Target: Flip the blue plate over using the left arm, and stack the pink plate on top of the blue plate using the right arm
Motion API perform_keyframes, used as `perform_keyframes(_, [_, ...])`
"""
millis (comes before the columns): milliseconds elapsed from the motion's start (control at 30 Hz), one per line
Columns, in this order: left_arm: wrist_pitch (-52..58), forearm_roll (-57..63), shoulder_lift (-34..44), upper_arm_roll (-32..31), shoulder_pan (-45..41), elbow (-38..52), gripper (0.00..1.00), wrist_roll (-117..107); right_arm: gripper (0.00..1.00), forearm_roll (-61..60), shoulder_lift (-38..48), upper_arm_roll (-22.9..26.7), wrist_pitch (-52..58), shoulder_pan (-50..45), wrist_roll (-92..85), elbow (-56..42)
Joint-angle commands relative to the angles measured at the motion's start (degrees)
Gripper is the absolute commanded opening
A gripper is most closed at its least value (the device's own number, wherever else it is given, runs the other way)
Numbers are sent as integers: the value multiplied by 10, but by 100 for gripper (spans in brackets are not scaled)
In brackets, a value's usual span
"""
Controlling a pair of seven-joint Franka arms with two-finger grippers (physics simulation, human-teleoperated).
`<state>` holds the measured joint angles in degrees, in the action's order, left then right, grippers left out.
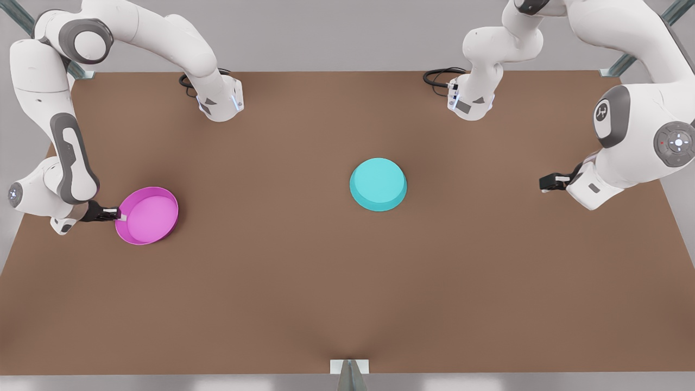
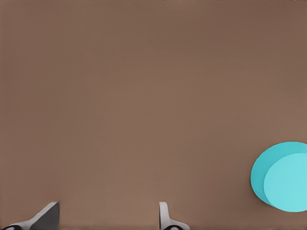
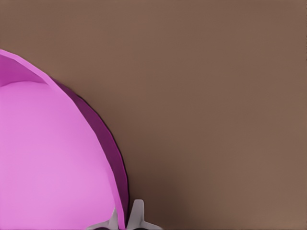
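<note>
Flip judged complete: round turquoise blue plate (image 1: 378, 183) rests base-up. Right gripper (image 1: 115, 213) pinches round magenta pink plate (image 1: 147, 215) rim; left gripper (image 1: 544, 183) spread, waiting. Next: lift, carry over, stack

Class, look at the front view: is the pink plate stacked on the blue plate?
No, the round magenta-pink plate lies apart from the round turquoise plate.
</note>
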<state>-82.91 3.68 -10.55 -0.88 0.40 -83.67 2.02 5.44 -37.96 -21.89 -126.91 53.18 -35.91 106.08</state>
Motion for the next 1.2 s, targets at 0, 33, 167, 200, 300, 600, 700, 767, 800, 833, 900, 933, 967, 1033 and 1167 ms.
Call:
perform_keyframes(0, [0, 0, 0, 0, 0, 0, 100, 0, 21, 5, 0, 0, -1, 0, 3, 0])
perform_keyframes(33, [-1, 0, 0, 0, 1, 0, 100, 1, 21, 5, 0, 0, -1, 0, 3, 0])
perform_keyframes(167, [-2, 0, 0, 1, 3, 1, 100, 1, 21, 5, -1, 0, -1, -1, 3, 0])
perform_keyframes(200, [-2, 0, 0, 0, 2, 1, 100, 1, 21, 5, -2, 0, -1, -1, 3, 0])
perform_keyframes(300, [-2, 0, 0, 1, 2, 1, 100, 1, 21, 5, -2, 0, -1, -1, 2, 0])
perform_keyframes(600, [-3, 1, 0, 1, 2, 1, 100, 1, 21, 5, -2, 0, -1, -5, 2, 0])
perform_keyframes(700, [-3, 1, 0, 0, 2, 2, 100, 1, 21, 5, -2, 0, -1, -5, 3, 0])
perform_keyframes(767, [-3, 1, 0, 0, 2, 2, 100, 1, 21, 5, -1, 0, 3, -6, 8, 0])
perform_keyframes(800, [-3, 1, 0, 0, 2, 2, 100, 1, 21, 5, 0, 0, 9, -7, 9, 0])
perform_keyframes(833, [-3, 1, 0, 0, 2, 2, 100, 1, 21, 5, 1, -1, 25, -8, 9, -2])
perform_keyframes(900, [-3, 1, 0, 0, 2, 2, 100, 1, 21, 5, 5, -2, 51, -13, 8, -3])
perform_keyframes(933, [-3, 2, 0, 0, 2, 2, 100, 1, 21, 4, 5, -3, 58, -13, 6, -5])
perform_keyframes(967, [-3, 2, 0, 0, 2, 2, 100, 1, 21, 4, 5, -3, 59, -13, 5, -10])
perform_keyframes(1033, [-3, 2, 0, 0, 2, 2, 100, 1, 21, 3, 5, -13, 60, -12, 7, -10])
perform_keyframes(1167, [-3, 2, 0, 0, 2, 2, 100, 1, 21, -3, 5, -15, 73, -13, 14, -16])
